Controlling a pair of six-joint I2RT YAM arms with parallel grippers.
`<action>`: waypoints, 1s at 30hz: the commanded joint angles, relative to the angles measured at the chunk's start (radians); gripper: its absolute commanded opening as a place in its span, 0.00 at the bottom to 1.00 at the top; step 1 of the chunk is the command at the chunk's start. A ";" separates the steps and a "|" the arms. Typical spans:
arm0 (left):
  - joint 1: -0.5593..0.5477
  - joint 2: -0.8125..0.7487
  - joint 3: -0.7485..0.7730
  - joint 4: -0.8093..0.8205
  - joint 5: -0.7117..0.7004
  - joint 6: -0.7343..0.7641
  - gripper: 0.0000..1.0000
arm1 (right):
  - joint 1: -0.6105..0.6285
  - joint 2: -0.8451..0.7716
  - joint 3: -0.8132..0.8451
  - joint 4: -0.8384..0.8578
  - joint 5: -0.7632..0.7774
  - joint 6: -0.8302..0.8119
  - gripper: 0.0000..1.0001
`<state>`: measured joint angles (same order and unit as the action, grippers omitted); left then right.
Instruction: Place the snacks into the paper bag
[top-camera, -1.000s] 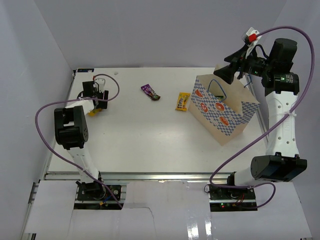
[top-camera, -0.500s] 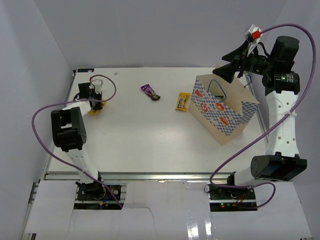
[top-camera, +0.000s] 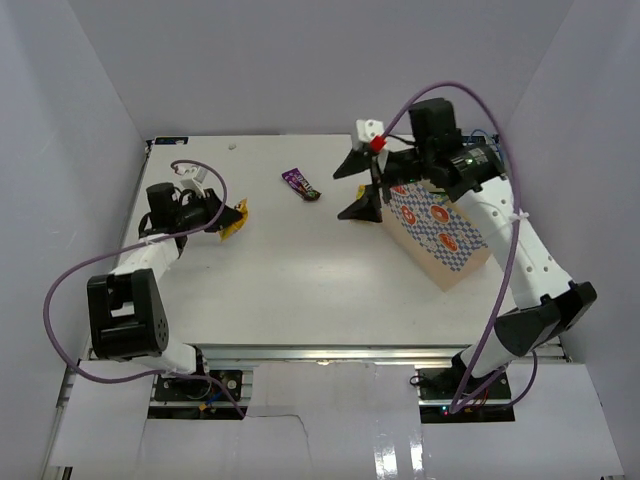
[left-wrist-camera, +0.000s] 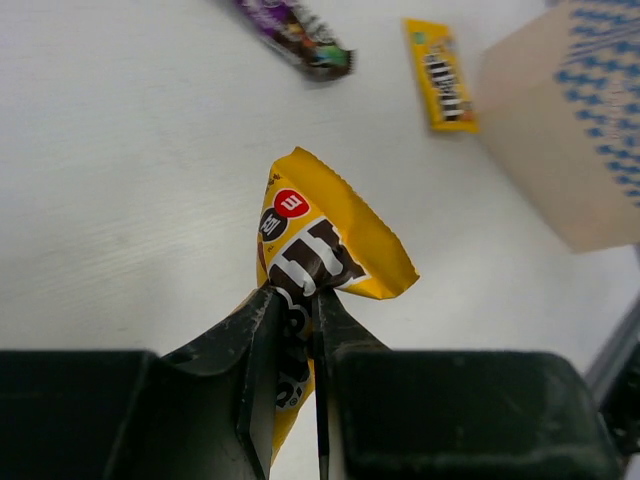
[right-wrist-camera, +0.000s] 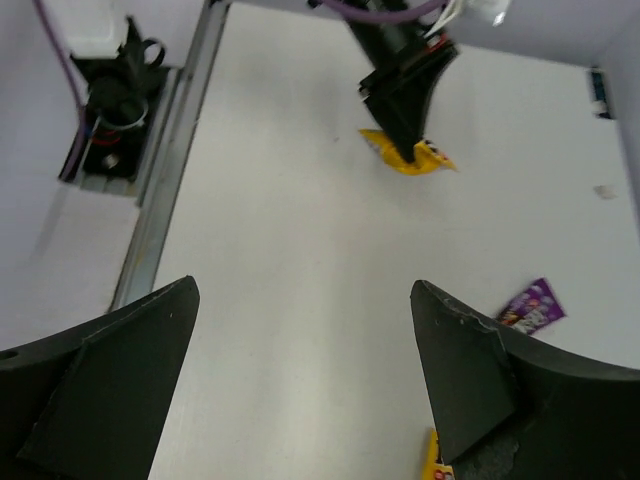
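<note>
My left gripper (top-camera: 226, 214) is shut on a yellow M&M's pack (top-camera: 238, 219) at the table's left. The pack (left-wrist-camera: 335, 240) is crumpled between the jaws of the left gripper (left-wrist-camera: 295, 295) and sticks out past them. A purple packet (top-camera: 301, 184) lies at the back middle. A second yellow pack (left-wrist-camera: 440, 75) lies next to the checkered paper bag (top-camera: 445, 232); in the top view my right arm hides it. My right gripper (top-camera: 357, 186) hangs open just left of the bag. Nothing sits between the fingers of the right gripper (right-wrist-camera: 303, 288), only bare table.
The white enclosure walls close in the table on three sides. A metal rail (top-camera: 300, 352) runs along the near edge. Purple cables loop off both arms. A small white scrap (top-camera: 232, 146) lies near the back wall.
The left gripper has closed on the yellow pack and carried it right, off the far-left spot. The right arm swung from above the bag down to its left side.
</note>
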<state>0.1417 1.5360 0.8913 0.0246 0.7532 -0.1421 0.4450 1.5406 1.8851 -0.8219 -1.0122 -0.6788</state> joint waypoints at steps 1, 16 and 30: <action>-0.039 -0.126 -0.134 0.232 0.270 -0.294 0.19 | 0.101 -0.008 -0.116 -0.021 0.087 -0.083 0.92; -0.164 -0.516 -0.486 0.701 -0.163 -1.100 0.25 | 0.371 0.050 -0.436 0.653 0.581 1.013 0.97; -0.183 -0.573 -0.494 0.702 -0.160 -1.202 0.26 | 0.442 0.222 -0.304 0.744 0.614 1.033 0.96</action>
<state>-0.0368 0.9947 0.4007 0.6918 0.6052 -1.3125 0.8757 1.7527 1.5246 -0.1467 -0.4038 0.3344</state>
